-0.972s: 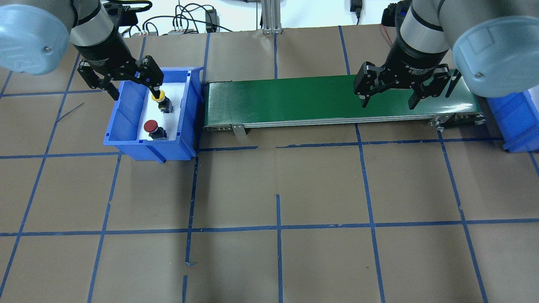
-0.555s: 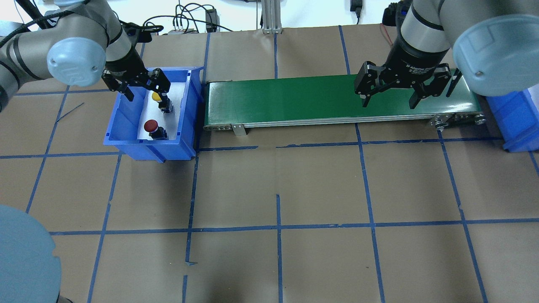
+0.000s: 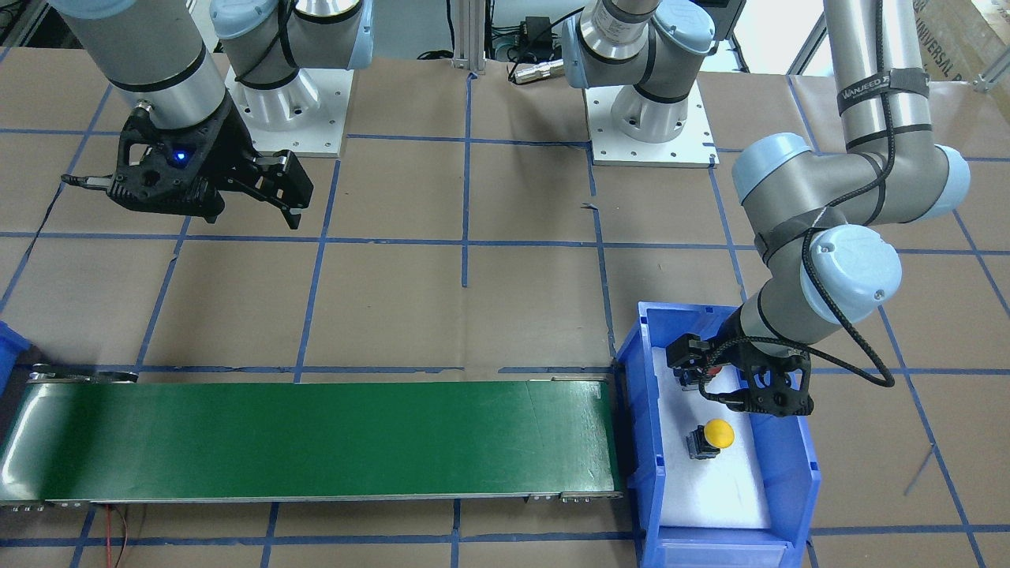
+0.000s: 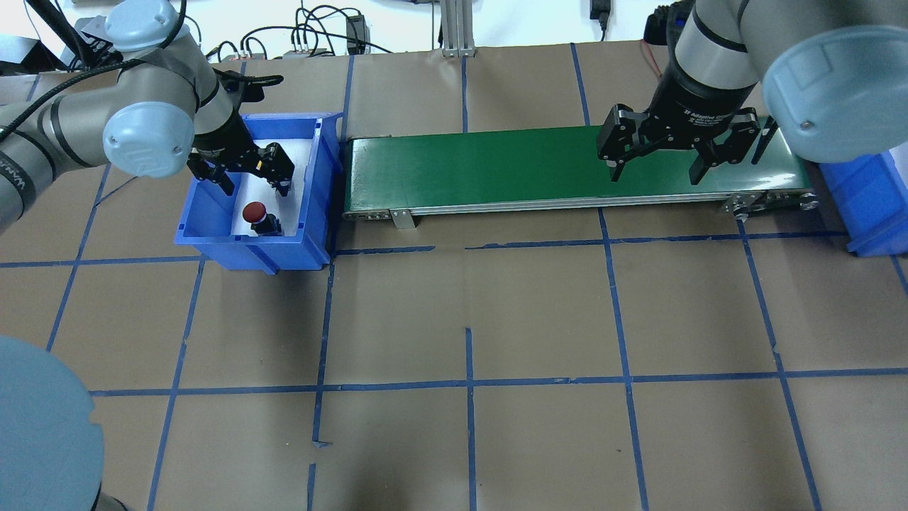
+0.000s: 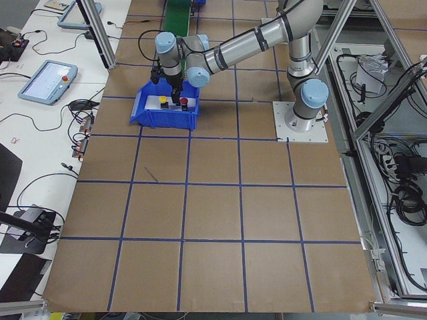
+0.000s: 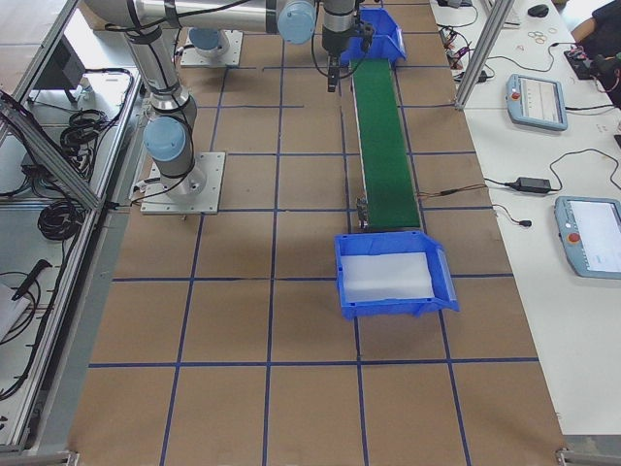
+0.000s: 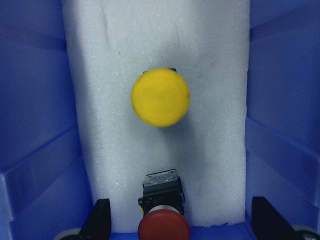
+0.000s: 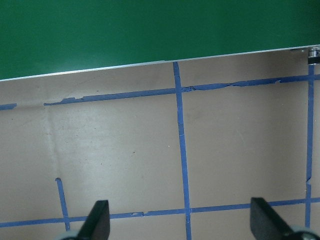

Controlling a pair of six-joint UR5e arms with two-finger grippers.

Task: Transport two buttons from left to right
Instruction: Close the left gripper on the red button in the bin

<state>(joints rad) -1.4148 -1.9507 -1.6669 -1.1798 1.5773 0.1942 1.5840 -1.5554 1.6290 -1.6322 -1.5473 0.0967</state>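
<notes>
Left wrist-mounted view puts the left tool spread wide and empty. It has one finger on either side of the red button, whose cap shows at the bottom edge. The tool sits a little above the buttons.

We judge both buttons to be light, rigid plastic and hardly fragile. They look top-heavy, though, and the smooth domed caps could slip from the pads. The squarish black body under the cap looks the safer hold.

Just beyond the red one stands the yellow button, its round cap hiding its body. Both rest on white foam lining the blue bin at the left end of the green belt. In front of the belt the right tool hangs open and empty above the bench.
</notes>
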